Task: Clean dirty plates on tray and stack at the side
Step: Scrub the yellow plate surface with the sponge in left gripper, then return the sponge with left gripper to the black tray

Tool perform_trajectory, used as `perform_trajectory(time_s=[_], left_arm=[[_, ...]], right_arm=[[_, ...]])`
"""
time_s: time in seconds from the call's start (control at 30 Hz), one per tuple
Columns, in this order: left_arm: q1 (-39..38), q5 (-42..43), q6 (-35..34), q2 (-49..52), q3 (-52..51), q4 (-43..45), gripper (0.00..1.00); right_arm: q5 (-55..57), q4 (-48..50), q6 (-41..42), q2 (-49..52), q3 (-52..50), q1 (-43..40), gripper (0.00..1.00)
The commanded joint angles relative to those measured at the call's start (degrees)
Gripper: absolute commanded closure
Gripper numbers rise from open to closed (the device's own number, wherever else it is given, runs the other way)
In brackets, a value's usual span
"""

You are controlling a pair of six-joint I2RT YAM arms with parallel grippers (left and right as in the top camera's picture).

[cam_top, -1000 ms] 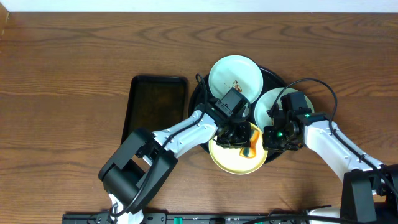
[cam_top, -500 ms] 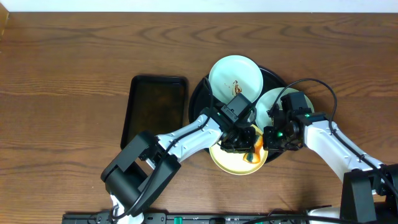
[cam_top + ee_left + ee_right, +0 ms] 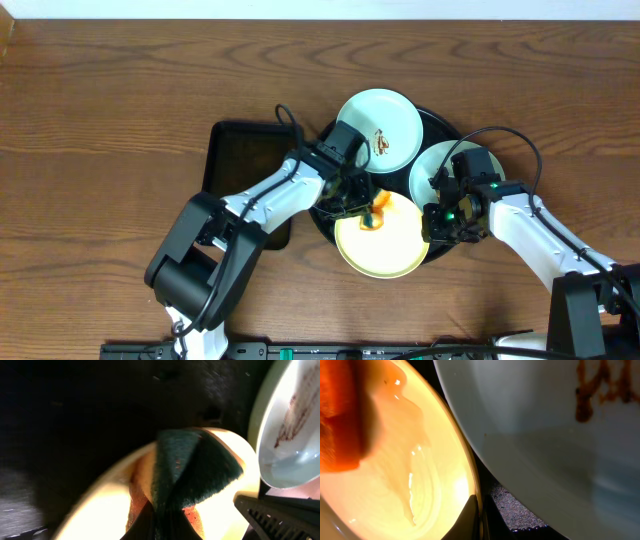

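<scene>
The large round black tray (image 3: 322, 152) holds three plates. A mint-white plate (image 3: 385, 118) with a brown smear lies at the back, a second mint-white plate (image 3: 428, 170) with brown smears (image 3: 592, 390) at the right, and the pale yellow plate (image 3: 385, 240) at the front. My left gripper (image 3: 368, 212) is shut on an orange and green sponge (image 3: 192, 467) that rests on the yellow plate's upper left part. My right gripper (image 3: 433, 228) is shut on the yellow plate's right rim (image 3: 472, 495).
A smaller rectangular black tray (image 3: 245, 165) lies left of the round tray, partly under my left arm. Bare wood-grain tabletop (image 3: 110, 130) spreads to the left and back. The table's front edge runs near the arm bases.
My left gripper has dragged the sponge from the yellow plate's right side to its upper left edge. The right gripper has kept its hold on the rim and has not moved.
</scene>
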Motion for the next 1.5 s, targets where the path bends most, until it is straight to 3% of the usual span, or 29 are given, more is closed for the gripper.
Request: perform_trajectory(time_s=[0.0,0.5,0.67,0.77,0.93,1.1,1.47], left_arm=[[2.5,-4.5,0.0,0.6,1.0,-2.1,0.93],[3.3,-5.3,17.2,-16.6,1.0,-6.1,0.93],[6.4,-15.2,17.3,-21.2,1.0,-13.4,0.93],[9.5,-19.1,17.3,-22.1,1.0,-16.9,0.92],[17.6,-20.1,17.3,-22.1,1.0,-19.8,0.92],[24.6,-20.1,17.3,-22.1,1.0,-20.5,0.92],[27.6,-20.1,17.8,-22.1,1.0,-22.5,0.92]], right_arm=[[0.4,-0.6,0.1,0.4,0.6,0.6,0.99],[0.4,-0.5,0.1,0.4,0.6,0.6,0.98],[0.4,-0.6,0.2,0.4,0.6,0.7,0.78],[0.2,-0.7,0.2,0.4,0.6,0.7,0.76],[0.2,-0.2,0.2,0.4,-0.1,1.9,0.82],[0.2,1.4,0.2,0.4,-1.2,3.2,0.99],[5.9,3.4,0.1,-1.0,2.4,3.2,0.99]])
